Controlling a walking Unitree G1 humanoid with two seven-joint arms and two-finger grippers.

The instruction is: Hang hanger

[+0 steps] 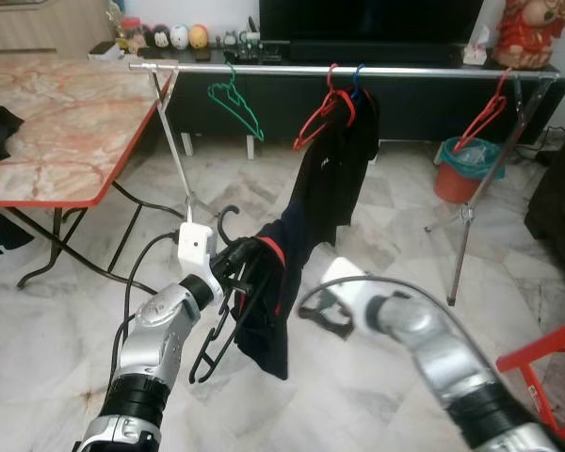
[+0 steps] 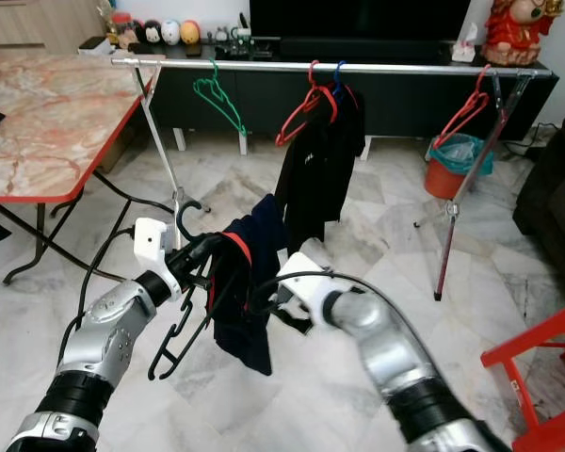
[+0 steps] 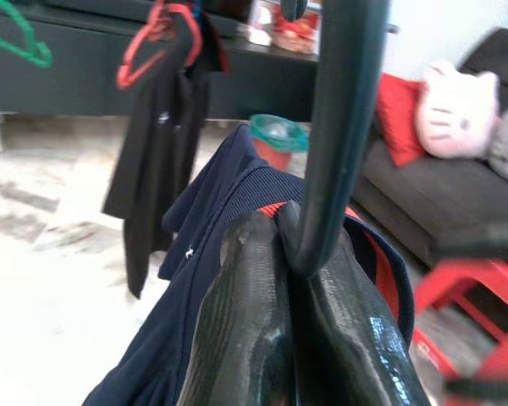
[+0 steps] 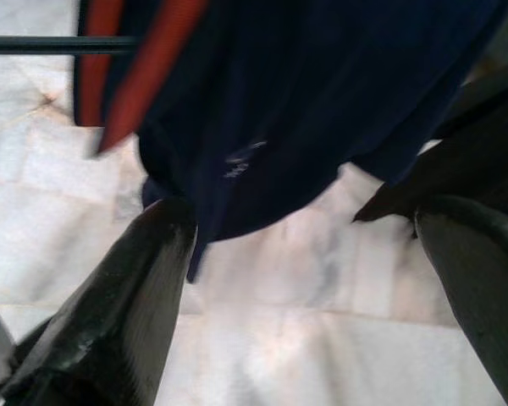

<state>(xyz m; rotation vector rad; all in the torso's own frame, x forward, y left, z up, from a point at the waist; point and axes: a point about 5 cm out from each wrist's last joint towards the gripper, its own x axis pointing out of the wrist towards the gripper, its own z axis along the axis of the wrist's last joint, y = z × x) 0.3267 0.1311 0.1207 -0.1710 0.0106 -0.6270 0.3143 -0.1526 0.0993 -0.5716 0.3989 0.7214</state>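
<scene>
My left gripper (image 1: 234, 256) is shut on the neck of a black hanger (image 1: 218, 325) that carries a navy garment with red trim (image 1: 271, 301); its hook (image 1: 226, 218) points up. The left wrist view shows the hanger stem (image 3: 339, 127) pinched between the fingers (image 3: 245, 321). My right gripper (image 1: 322, 313) is open just right of the garment, and its wide-spread fingers (image 4: 110, 321) face the cloth's lower edge (image 4: 262, 152). Ahead stands a silver clothes rail (image 1: 339, 70) with a green hanger (image 1: 234, 100), a red hanger, a blue hanger with a black garment (image 1: 337, 151) and another red hanger (image 1: 482, 118).
A marble-topped folding table (image 1: 47, 122) stands at the left. Behind the rail is a black TV cabinet (image 1: 405, 94). An orange bin (image 1: 463, 169) sits by the rail's right legs, a red stool (image 1: 546, 363) at the right, and a dark sofa (image 3: 440, 194) beyond.
</scene>
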